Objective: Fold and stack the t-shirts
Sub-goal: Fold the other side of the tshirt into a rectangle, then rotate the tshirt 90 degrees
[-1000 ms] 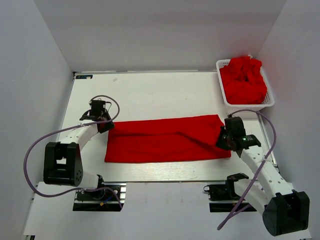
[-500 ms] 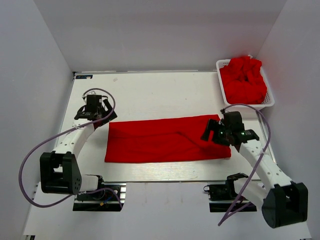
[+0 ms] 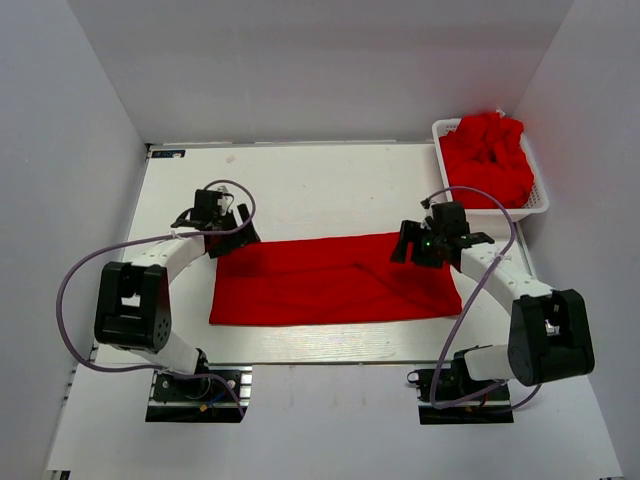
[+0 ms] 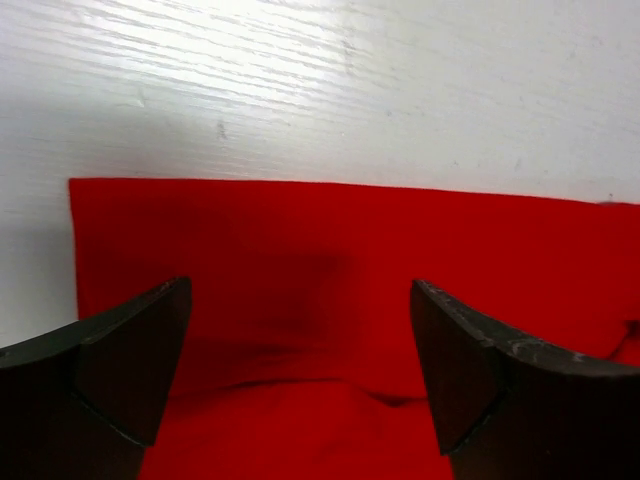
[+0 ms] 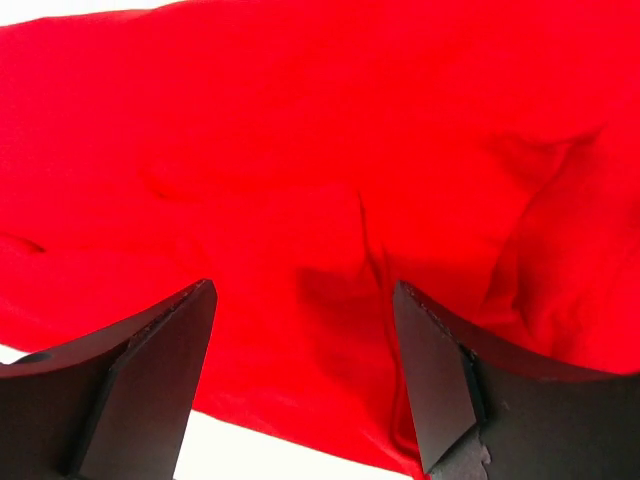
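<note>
The t-shirt being worked [image 3: 330, 285] lies flat on the table [image 3: 300, 180] as a long red band. Its long axis runs from 9 to 3 o'clock in the top view, toward the near half of the surface. The other t-shirts [image 3: 487, 158] are heaped in the white basket [image 3: 541, 207] at the table's 2 o'clock corner. The left gripper [image 3: 234, 240] hovers over the band's 10 o'clock corner, jaws spread wide and holding nothing; its wrist view shows the band's far edge and left end just ahead of the fingers [image 4: 135, 360]. The right gripper [image 3: 414, 245] hangs over the 2 o'clock end, also parted and empty, with rumpled cloth [image 5: 300, 150] filling its view under the fingertips. Each arm is closest to its own end, forearms bent inward so the two wrists face each other along the band. The next fold probably carries one short end over the other, so the grasp should land on corners, not mid-cloth.
</note>
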`<state>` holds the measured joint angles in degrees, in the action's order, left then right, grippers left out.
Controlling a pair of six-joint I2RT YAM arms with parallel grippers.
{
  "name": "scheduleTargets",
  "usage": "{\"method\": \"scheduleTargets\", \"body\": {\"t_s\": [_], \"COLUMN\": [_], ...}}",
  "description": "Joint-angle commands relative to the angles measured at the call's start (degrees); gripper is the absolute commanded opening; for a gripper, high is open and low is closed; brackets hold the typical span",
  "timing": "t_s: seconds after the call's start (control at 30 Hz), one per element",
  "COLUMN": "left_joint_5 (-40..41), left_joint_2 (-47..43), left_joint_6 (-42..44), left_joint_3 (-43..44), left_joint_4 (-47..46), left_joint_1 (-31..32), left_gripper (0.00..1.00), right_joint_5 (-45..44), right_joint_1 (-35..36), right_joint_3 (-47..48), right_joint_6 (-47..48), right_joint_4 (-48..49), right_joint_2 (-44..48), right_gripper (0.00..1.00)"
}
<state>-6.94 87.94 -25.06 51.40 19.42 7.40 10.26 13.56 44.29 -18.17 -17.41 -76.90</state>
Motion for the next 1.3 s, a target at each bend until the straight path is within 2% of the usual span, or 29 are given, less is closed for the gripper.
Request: {"method": "scheduleTargets", "body": {"t_s": [0.0,0.17,0.33,0.47,0.6,0.63,0.7,0.73,0.83,0.87,1.07,1.27], "left_joint_5": [-2.7,-1.7,1.4,1.4,0.9,-0.3,-4.0,-5.4,-11.3,-13.0,-25.1,-28.6], "left_joint_2": [1.6,2.8,1.7,0.2,-3.2,-4.7,-6.3,-7.0,-10.1,-11.1,-15.3,-12.4], "left_joint_6": [1.0,0.5,-1.1,-3.2,-6.1,-6.8,-8.7,-9.4,-11.6,-12.3,-10.4,-9.3], "left_joint_3": [-0.7,-3.8,-7.0,-9.1,-10.8,-11.7,-13.5,-14.9,-17.4,-17.4,-17.9,-19.1], "left_joint_4": [-1.8,1.0,5.4,9.3,16.1,17.2,18.8,20.3,22.3,23.2,24.0,21.4], "left_joint_1": [1.3,2.4,3.6,5.2,6.2,6.8,7.5,8.3,9.7,10.5,15.1,21.2], "left_gripper": [1.00,1.00,1.00,1.00,1.00,1.00,1.00,1.00,1.00,1.00,1.00,1.00], "right_joint_5": [-3.7,-9.4,-8.0,-4.9,-1.1,-0.1,4.1,4.8,7.9,9.3,16.5,19.0], "right_joint_1": [-0.3,-0.4,-0.3,-0.2,0.1,0.2,0.1,0.3,0.8,0.9,5.1,9.4], "right_joint_3": [1.1,2.3,7.5,16.5,29.7,38.0,43.5,51.1,60.8,66.8,77.2,80.2], "right_joint_6": [-1.1,-6.2,-7.3,-7.2,-5.3,-4.9,-3.5,-3.1,-2.7,-2.7,-5.7,-7.1], "right_joint_4": [1.1,-0.7,-0.5,0.5,-1.0,-1.5,-3.9,-4.5,-5.6,-5.5,3.5,11.3], "right_joint_2": [-1.3,-7.7,-17.7,-27.1,-37.2,-43.0,-46.7,-50.1,-57.7,-60.3,-68.7,-72.2], "right_gripper": [0.77,0.78,0.82,0.84,0.84,0.84,0.84,0.84,0.84,0.84,0.86,0.88]}}
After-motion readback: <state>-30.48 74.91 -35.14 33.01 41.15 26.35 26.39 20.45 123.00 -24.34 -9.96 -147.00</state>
